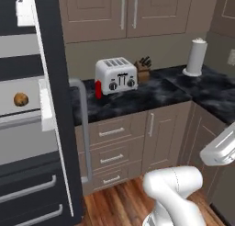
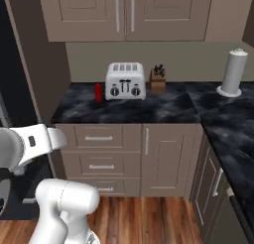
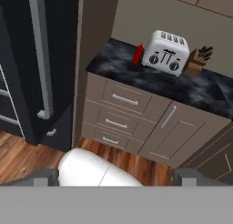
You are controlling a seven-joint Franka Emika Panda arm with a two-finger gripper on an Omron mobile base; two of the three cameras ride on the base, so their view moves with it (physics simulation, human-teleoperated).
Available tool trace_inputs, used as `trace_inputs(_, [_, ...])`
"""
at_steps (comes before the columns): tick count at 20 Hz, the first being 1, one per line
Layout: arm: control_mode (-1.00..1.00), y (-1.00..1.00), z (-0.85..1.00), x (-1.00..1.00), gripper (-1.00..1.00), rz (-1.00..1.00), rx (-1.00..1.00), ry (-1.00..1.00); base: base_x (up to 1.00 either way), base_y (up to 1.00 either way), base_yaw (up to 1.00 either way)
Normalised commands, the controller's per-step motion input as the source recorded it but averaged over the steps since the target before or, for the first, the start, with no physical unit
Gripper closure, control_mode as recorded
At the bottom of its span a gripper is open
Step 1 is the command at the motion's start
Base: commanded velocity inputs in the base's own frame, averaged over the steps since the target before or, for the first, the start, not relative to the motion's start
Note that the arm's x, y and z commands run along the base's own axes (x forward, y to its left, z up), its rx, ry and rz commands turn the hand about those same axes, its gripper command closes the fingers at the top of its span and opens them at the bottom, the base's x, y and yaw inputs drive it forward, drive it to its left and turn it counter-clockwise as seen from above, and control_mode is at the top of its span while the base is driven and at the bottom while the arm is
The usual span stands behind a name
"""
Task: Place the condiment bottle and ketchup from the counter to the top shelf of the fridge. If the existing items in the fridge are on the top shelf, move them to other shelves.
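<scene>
The fridge point(image 1: 27, 105) stands at the left with its door point(image 1: 55, 101) swung open; a long grey handle point(image 1: 84, 128) runs down the door's outer face. On a shelf point(image 1: 18, 111) inside sits a small round brown item point(image 1: 20, 99), and its identity is too small to tell. Right of the fridge runs the dark marbled surface point(image 2: 149, 106) over beige drawers point(image 2: 99, 139), with wall cabinets point(image 2: 124, 15) above. The white arm point(image 2: 30, 146) reaches in from the lower left of the right base view.

On the surface a white toaster point(image 2: 126, 81) sits near the back wall. A paper towel roll point(image 2: 233, 72) stands upright at the far right corner. A knife block point(image 2: 158, 82) is just right of the toaster. The red ketchup point(image 2: 98, 92) stands upright just left of the toaster, close to its side, near the end of the surface nearest the fridge.

The tool point(image 3: 116, 175) has its two fingertips point(image 3: 45, 176) wide apart, holding nothing, well away from the ketchup.
</scene>
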Motion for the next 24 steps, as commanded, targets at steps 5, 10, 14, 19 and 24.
trace_inputs(5, [1.0,0.0,0.0,0.0,-1.0,0.0,0.0,0.0,0.92,-0.18,0.0])
trace_inputs(10, [1.0,0.0,0.0,0.0,-1.0,0.0,0.0,0.0,0.84,0.0,0.0])
trace_inputs(14, [1.0,0.0,0.0,0.0,-1.0,0.0,0.0,0.0,0.73,0.0,0.0])
trace_inputs(19, [1.0,0.0,0.0,0.0,-1.0,0.0,0.0,0.0,0.6,0.0,0.0])
trace_inputs(24, [-1.0,0.18,0.0,0.22,-1.0,-0.03,0.0,0.08,0.18,0.02,0.0])
